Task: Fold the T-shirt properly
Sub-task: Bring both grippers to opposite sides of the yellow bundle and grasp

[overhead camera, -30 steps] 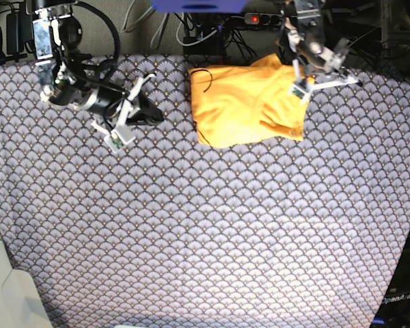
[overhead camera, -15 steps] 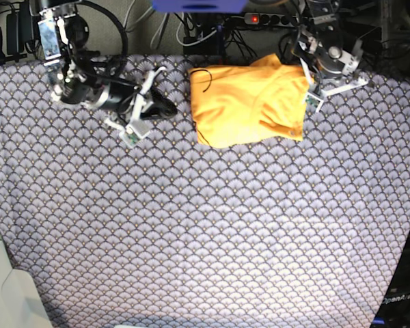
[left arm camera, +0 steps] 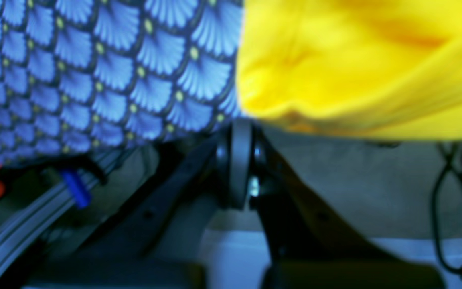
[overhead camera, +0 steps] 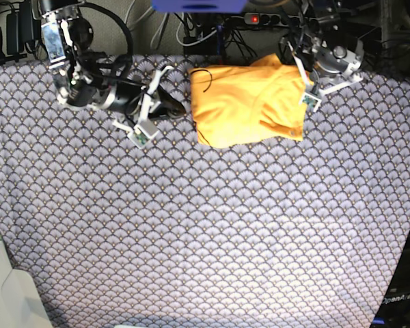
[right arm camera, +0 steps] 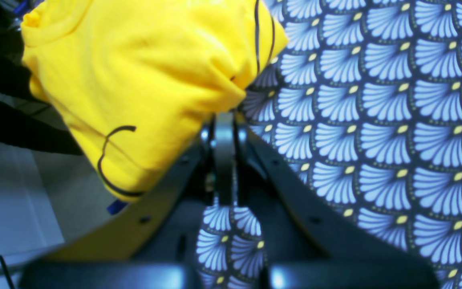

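A blue-grey scallop-patterned cloth (overhead camera: pixel 205 232) is covering the whole table, and the yellow-orange T-shirt (overhead camera: pixel 249 102) is lying at its far edge, just right of centre, already bundled into a rough, lumpy rectangle. The right gripper (overhead camera: pixel 180 108) is hovering just left of the shirt and the left gripper (overhead camera: pixel 309 85) is sitting at its far right corner, both pinched closed and holding nothing. To finish well, each should probably be pressing and sliding along the edges, flattening bulges without dragging the layers apart.

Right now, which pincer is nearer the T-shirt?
Left. The left pincer is shut at the T-shirt's right edge in the base view, apparently touching it. The right pincer is shut just off its left edge, over the patterned cloth.
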`<state>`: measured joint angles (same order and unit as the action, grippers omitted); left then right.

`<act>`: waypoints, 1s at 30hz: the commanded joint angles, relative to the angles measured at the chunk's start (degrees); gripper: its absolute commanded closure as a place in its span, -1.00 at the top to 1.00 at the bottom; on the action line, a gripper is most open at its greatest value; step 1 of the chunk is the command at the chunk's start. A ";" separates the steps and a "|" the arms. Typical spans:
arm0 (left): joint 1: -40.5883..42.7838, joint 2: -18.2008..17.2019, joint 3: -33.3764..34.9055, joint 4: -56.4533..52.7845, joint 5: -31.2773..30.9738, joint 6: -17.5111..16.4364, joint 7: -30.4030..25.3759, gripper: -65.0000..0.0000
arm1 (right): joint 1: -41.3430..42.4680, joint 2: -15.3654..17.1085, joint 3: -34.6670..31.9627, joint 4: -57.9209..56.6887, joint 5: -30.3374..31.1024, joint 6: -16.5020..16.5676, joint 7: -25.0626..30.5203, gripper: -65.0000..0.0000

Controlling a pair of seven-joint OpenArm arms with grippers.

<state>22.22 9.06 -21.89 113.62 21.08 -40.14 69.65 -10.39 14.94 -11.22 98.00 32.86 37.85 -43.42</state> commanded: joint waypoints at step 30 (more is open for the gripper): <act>-3.89 -0.06 -4.97 -0.26 -25.78 0.14 -0.59 -1.00 | 0.24 0.58 -1.48 0.95 0.94 0.35 1.35 -1.00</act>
<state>18.92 9.10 -27.00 112.49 -3.90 -40.12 70.06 -10.52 15.27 -12.82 98.00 32.84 37.85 -43.29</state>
